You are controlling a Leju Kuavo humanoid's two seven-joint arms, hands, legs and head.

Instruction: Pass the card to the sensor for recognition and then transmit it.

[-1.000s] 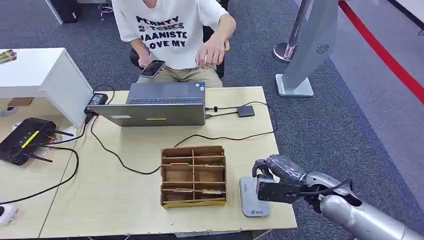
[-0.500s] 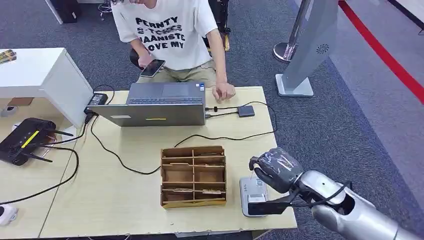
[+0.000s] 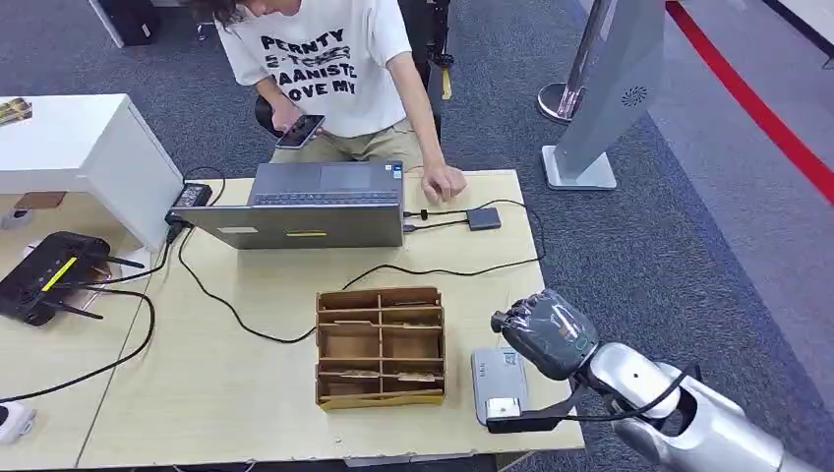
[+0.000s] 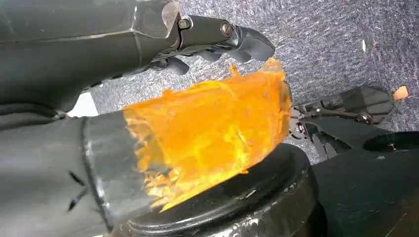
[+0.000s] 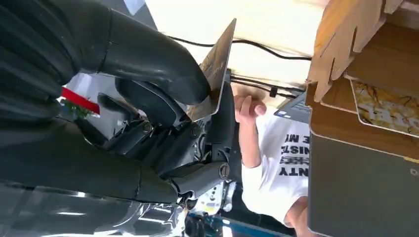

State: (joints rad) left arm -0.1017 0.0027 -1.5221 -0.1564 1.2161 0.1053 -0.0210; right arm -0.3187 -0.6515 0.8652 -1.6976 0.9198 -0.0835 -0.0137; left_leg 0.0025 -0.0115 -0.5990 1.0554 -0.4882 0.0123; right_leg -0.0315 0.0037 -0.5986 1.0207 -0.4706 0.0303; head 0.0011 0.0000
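1. Card [image 5: 216,69]: we pinch it in the right robot hand [image 3: 539,330], above the sensor [image 3: 500,385] on the surface [image 3: 246,393].
2. We judge it thin, light, stiff and slick, so hold its edge.
3. Left robot hand [image 4: 217,37]: it is open and empty.

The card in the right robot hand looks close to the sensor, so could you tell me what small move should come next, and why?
Probably move the right robot hand slightly to the right, taking the card away from the grey sensor. The robot hand sits over the sensor's far end beside the cardboard organizer, while the right wrist view shows the card pinched edge-on, already tilted away from the reader.
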